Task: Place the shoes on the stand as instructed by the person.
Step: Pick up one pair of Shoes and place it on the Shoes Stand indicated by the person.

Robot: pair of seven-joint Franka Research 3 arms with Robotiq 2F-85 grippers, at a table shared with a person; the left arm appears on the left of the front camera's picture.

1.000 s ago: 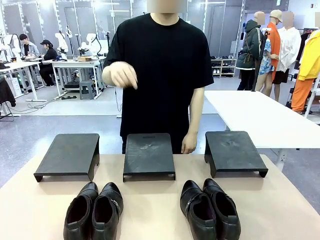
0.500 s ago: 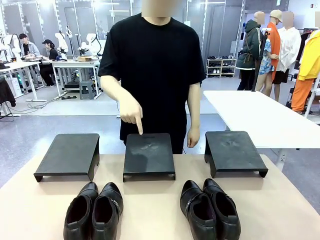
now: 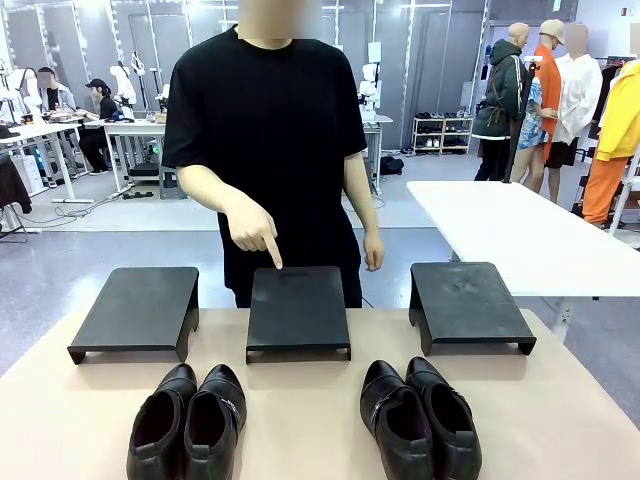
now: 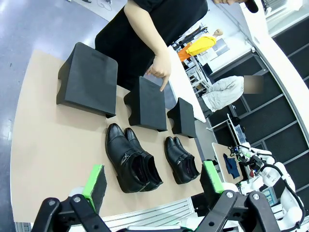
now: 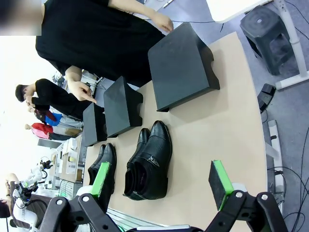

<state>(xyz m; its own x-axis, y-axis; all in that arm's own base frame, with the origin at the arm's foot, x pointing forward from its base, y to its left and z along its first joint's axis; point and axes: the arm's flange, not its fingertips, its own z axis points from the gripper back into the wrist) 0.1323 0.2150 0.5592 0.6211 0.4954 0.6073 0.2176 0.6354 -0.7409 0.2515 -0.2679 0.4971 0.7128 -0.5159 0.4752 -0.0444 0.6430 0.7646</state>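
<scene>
Two pairs of glossy black shoes lie on the table's near side: the left pair (image 3: pixel 187 425) (image 4: pixel 129 157) and the right pair (image 3: pixel 420 420) (image 5: pixel 149 162). Behind them stand three black stands: left (image 3: pixel 137 308), middle (image 3: pixel 297 308) and right (image 3: pixel 467 302). The person's hand (image 3: pixel 255 232) (image 4: pixel 159 72) points a finger down at the middle stand's far edge. My left gripper (image 4: pixel 153 180) hangs open above the near table edge with nothing between its green pads. My right gripper (image 5: pixel 160 181) is open too, high above the near table edge, holding nothing.
The tan tabletop (image 3: pixel 300 420) has bare room between the two pairs and in front of the stands. A white table (image 3: pixel 520 240) stands behind at the right. The person's other arm hangs at their side behind the middle stand.
The person's raised hand came down to point at the middle stand, and their body shifted toward picture left. Shoes and stands have not moved.
</scene>
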